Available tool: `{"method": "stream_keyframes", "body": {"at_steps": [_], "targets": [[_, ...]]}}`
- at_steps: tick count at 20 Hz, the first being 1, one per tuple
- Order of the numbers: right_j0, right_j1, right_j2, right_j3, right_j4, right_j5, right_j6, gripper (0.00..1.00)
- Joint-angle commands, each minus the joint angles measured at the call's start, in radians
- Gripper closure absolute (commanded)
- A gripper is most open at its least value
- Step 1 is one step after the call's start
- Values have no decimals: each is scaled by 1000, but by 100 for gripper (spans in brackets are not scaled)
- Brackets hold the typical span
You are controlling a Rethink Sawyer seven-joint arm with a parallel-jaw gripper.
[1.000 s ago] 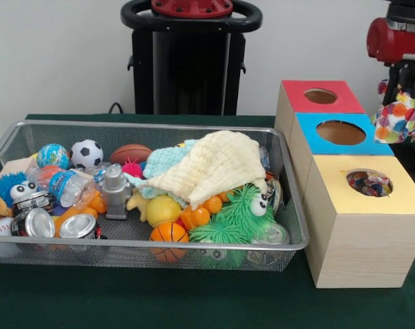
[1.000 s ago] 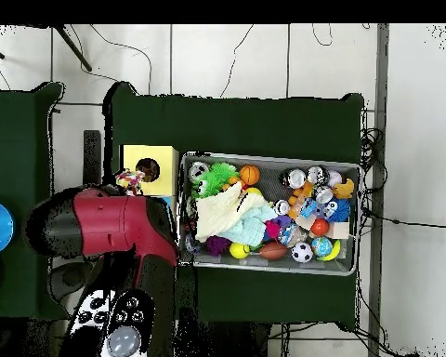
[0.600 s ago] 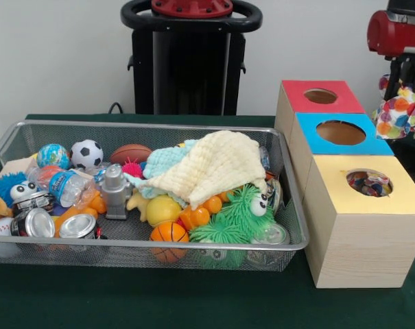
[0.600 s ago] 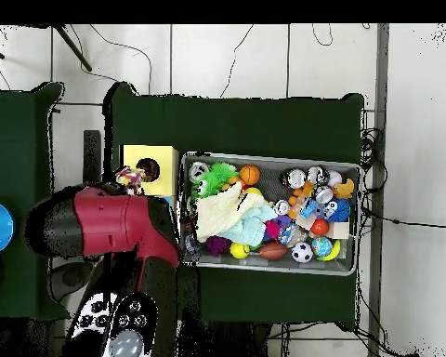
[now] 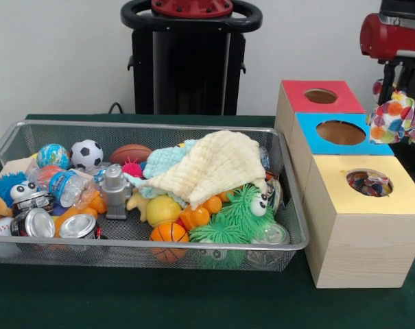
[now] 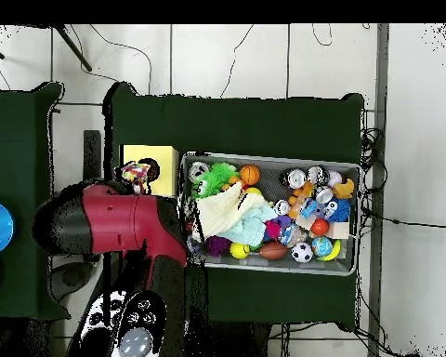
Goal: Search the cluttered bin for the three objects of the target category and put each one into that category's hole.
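One spotted cloth (image 5: 396,118) hangs bunched right under the tool (image 5: 395,86) — pinched there, dangling in the air off the far side of the blue-topped box (image 5: 341,132). Below and nearer the camera sits the yellow-topped box (image 5: 365,185), its hole showing coloured fabric. Well off to the tool's side, the mesh bin (image 5: 142,250) sits full on the surface.

Red arm (image 6: 115,223) with black joints and pedestal (image 5: 190,62).

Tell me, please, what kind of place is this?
Probably a robot test lab, not a home: a wire bin crammed with toys stands on a green-covered table, beside three wooden boxes with round holes on top, and cables trail over the tiled floor.
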Motion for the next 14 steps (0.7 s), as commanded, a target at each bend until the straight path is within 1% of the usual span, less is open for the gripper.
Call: {"method": "stream_keyframes", "body": {"at_steps": [1,4,7,9,14], "targets": [[-12,45,10,129,-58,-32,155,100],[-18,47,20,133,-48,-27,158,100],[-13,60,12,119,-47,-22,166,100],[-14,63,16,127,-46,-37,169,100],[-3,72,6,118,-51,-33,174,100]]}}
